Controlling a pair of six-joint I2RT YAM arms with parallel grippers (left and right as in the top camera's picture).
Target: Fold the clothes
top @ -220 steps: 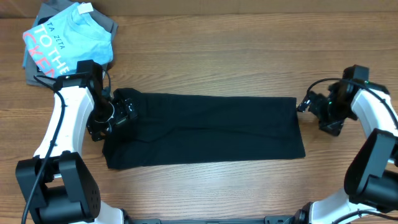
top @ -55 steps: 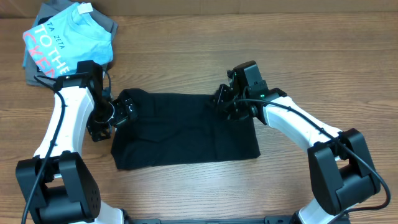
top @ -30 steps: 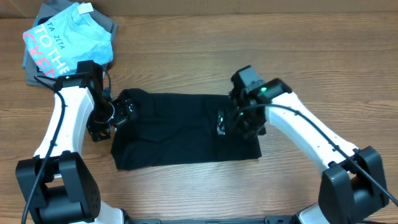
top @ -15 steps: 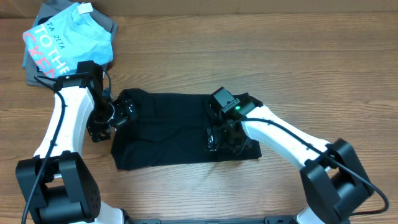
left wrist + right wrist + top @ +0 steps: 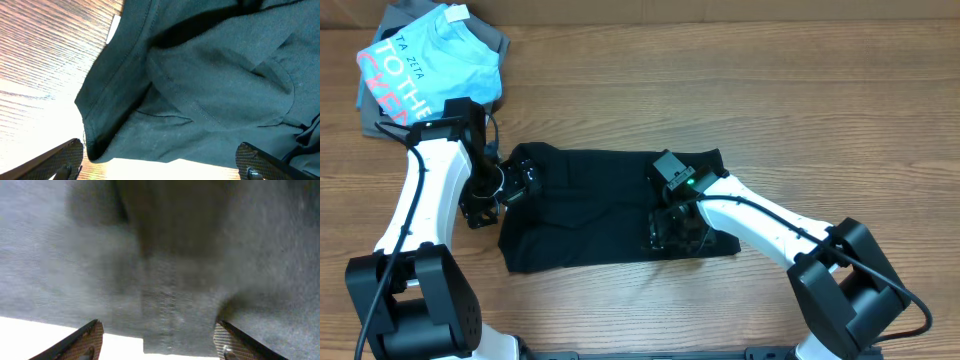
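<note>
The black shirt (image 5: 590, 210) lies folded into a rough rectangle in the middle of the wooden table. My left gripper (image 5: 505, 186) rests at its left end, jaws wide open; in the left wrist view the left gripper (image 5: 162, 165) straddles the shirt's (image 5: 210, 90) bunched collar edge, near a white tag (image 5: 114, 29). My right gripper (image 5: 675, 228) is low over the shirt's right part, near the front edge. In the right wrist view the right gripper (image 5: 157, 342) has its jaws apart, with a hemmed edge of the cloth (image 5: 175, 255) between them.
A light blue tee (image 5: 435, 60) with lettering lies on grey folded garments (image 5: 492, 36) at the back left corner. Bare wooden table (image 5: 820, 100) stretches to the right of and behind the shirt.
The right arm has swung left and toward the front over the shirt, and its jaws have narrowed somewhat. The left arm has not moved.
</note>
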